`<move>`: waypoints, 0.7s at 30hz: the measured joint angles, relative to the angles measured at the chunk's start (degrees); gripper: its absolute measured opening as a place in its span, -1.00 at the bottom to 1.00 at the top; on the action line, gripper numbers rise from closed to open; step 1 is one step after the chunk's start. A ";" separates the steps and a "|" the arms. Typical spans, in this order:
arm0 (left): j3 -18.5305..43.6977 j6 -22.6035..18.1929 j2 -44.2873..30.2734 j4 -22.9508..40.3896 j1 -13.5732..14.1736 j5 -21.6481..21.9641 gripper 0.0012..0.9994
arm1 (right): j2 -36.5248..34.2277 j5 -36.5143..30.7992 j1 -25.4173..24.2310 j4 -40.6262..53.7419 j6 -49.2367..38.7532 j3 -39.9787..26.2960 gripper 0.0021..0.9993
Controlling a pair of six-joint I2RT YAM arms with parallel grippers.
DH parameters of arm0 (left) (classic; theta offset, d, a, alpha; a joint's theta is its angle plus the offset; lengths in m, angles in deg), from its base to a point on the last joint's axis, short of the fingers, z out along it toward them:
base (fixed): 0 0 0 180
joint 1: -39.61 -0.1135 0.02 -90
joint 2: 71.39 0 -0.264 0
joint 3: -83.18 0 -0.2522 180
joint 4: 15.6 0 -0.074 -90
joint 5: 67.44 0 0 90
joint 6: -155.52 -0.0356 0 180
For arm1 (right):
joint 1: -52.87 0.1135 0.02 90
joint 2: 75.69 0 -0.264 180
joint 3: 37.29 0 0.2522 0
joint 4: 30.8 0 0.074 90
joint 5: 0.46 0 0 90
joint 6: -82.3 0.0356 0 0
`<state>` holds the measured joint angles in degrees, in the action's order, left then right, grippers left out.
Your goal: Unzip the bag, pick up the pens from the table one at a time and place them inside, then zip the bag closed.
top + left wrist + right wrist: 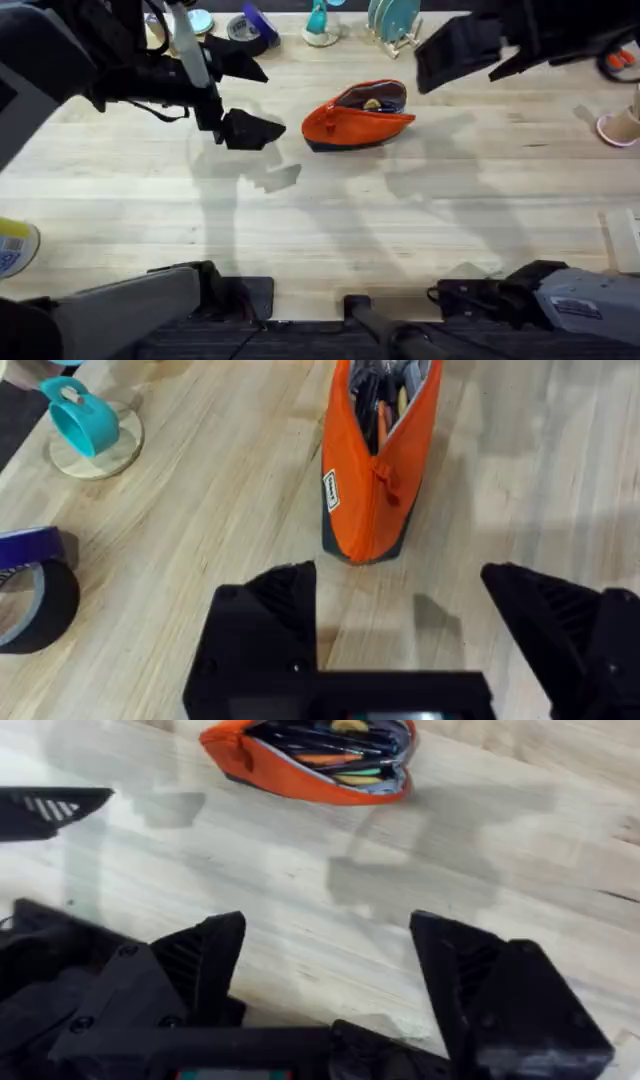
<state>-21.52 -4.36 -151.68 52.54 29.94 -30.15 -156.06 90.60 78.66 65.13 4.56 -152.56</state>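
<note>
The orange bag (355, 115) lies mid-table with its zipper open at the wide end. Slim dark pens (300, 734) lie inside it among other coloured items; in the left wrist view the pens (378, 390) also show through the opening. My left gripper (272, 100) hovers just left of the bag's (372, 480) closed narrow end, open and holding nothing, its fingers (285, 610) spread wide. My right gripper (468, 72) hangs high to the right of the bag (290, 770), also open and holding nothing. The table (400, 230) is pale wood.
A teal mug (85, 422) on a round coaster, tape rolls (30, 600) and a rack of plates (395, 20) stand along the far edge. A yellow roll (15, 245) sits at the left edge and a pink-based item (620, 125) at the right.
</note>
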 joint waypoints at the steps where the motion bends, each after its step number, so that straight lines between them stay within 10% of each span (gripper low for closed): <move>1: 0.00 0.00 0.00 0.02 0.00 0.00 0.99 | 0.01 -2.23 2.02 -0.02 1.68 0.00 0.99; 21: 0.00 0.00 0.00 -0.01 0.00 0.00 0.99 | -3.07 -25.68 25.05 -0.74 30.73 0.00 0.99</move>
<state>-21.52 -4.36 -151.68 52.53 29.94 -30.15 -159.13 64.93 103.71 64.39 35.29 -152.56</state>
